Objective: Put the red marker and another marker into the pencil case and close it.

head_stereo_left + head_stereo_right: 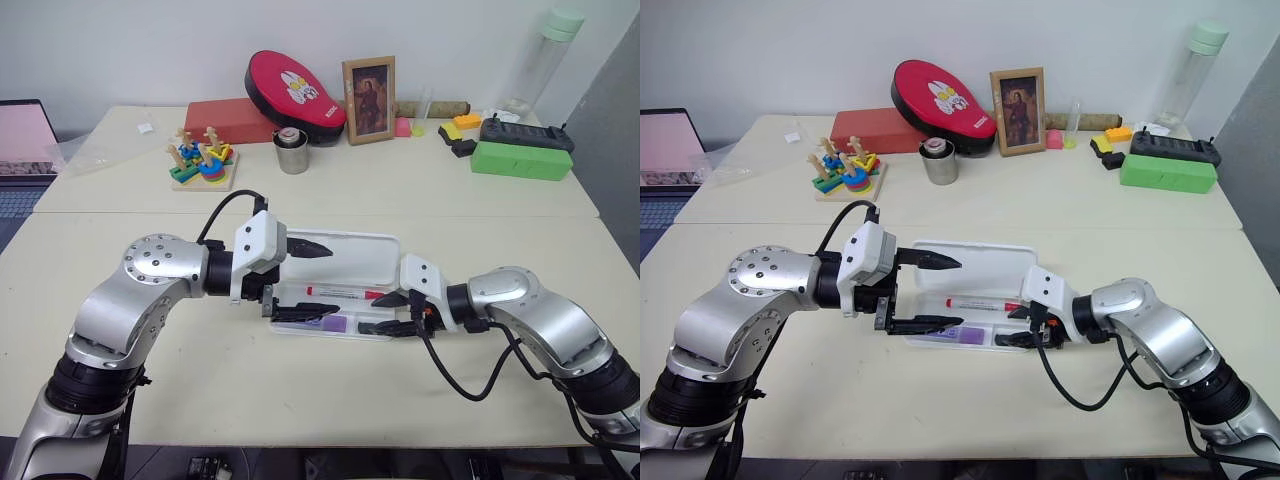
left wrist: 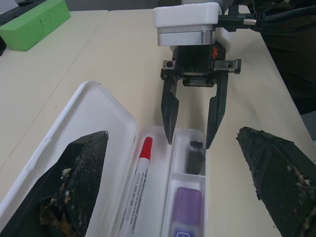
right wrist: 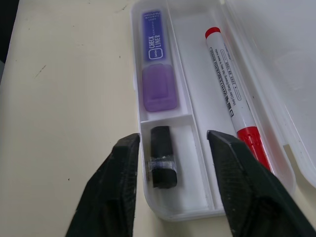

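Case (image 1: pixel 345 250) lies open on the counter (image 1: pixel 330 390), lid folded back flat on the far side, tray on the near side. Red marker (image 3: pixel 232 101) lies lengthwise in the long far compartment of the tray, next to the lid hinge, red cap toward the robot's right end. Purple marker (image 3: pixel 158 74) lies in the narrower near compartment, toward the left end, label up. A small dark stub (image 3: pixel 162 157) sits in the short end compartment at the right end, divided from the purple marker by a low wall. Left tool (image 1: pixel 935 292) is released, fingers spread wide, one finger over the lid and the other well above the near side of the tray at its left end; it grasps nothing. Right tool (image 2: pixel 192 143) is also released, its two fingers either side of the stub's compartment at the right end, tips just above the tray, nothing between them in contact. Well behind, on the far counter: a green box (image 1: pixel 521 160), a picture frame (image 1: pixel 369 100), a metal cup (image 1: pixel 292 152), a wooden stacking toy (image 1: pixel 203 160).
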Controlling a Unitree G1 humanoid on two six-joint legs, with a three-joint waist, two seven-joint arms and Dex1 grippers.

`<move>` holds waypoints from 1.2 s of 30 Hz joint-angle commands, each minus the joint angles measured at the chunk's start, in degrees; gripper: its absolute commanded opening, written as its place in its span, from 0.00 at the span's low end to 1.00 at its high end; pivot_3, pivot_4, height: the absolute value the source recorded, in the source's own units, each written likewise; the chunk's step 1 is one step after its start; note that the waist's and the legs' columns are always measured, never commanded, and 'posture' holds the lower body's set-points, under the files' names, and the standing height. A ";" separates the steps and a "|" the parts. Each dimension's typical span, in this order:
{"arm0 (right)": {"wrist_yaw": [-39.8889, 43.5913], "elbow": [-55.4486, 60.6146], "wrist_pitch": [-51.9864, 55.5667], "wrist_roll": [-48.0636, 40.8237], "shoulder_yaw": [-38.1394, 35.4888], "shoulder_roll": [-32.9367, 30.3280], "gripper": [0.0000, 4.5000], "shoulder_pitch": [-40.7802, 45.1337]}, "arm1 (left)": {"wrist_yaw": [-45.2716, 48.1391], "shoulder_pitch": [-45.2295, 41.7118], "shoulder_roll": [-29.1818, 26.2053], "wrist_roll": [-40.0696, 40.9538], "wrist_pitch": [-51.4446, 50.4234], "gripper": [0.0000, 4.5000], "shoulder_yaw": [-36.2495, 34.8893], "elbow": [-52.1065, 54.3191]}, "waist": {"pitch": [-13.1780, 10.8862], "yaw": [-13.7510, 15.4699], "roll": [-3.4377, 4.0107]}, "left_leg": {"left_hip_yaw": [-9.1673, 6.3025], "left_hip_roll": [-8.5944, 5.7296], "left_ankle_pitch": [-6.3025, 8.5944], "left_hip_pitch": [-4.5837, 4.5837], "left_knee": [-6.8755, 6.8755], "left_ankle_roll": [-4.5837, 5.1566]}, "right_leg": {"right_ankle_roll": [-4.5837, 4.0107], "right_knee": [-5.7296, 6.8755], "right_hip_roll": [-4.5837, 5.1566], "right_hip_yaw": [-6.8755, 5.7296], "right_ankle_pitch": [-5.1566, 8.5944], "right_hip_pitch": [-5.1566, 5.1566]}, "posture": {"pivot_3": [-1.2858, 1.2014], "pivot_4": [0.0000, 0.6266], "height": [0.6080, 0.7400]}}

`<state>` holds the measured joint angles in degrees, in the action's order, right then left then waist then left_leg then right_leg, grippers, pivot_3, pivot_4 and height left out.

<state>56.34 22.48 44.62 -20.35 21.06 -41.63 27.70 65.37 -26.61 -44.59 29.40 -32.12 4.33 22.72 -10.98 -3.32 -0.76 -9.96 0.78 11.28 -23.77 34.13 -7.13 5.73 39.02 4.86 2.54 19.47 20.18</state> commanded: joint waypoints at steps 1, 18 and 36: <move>1.22 1.21 -0.30 -1.25 -2.19 -0.18 0.74 1.39 | -1.00 -0.61 0.38 0.67 0.41 1.00 -0.93 1.13 | 0.00 0.00 0.00 | 0.00 0.00 0.00 0.00 0.00 0.00 | 0.00 0.00 0.00 0.00 0.00 0.00 | 0.52 0.24 1.00; -10.21 -26.62 -2.92 -0.55 -11.76 14.95 0.99 27.96 | -15.71 3.27 -0.01 8.59 -8.01 1.00 -20.26 2.22 | 0.00 -1.52 0.00 | -0.02 0.00 -0.06 0.03 -0.06 -0.09 | -0.01 0.03 0.00 0.00 0.00 0.04 | 0.52 0.24 1.00; -3.37 -34.88 -7.46 10.06 -2.69 16.84 0.07 29.49 | -23.28 8.72 -1.08 15.37 -12.89 1.00 -25.61 8.38 | 0.00 -1.72 0.00 | -0.03 0.00 -0.10 0.02 -0.08 -0.16 | -0.02 0.08 0.00 0.00 -0.01 0.08 | 0.52 0.24 1.00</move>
<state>51.38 -15.53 37.97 -10.22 18.30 -24.26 57.07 42.23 -17.78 -44.69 43.84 -45.23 -19.51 29.39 -10.98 -5.04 -0.76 -9.99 0.78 11.19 -23.75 34.05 -7.29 5.71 39.10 4.87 2.54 19.46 20.26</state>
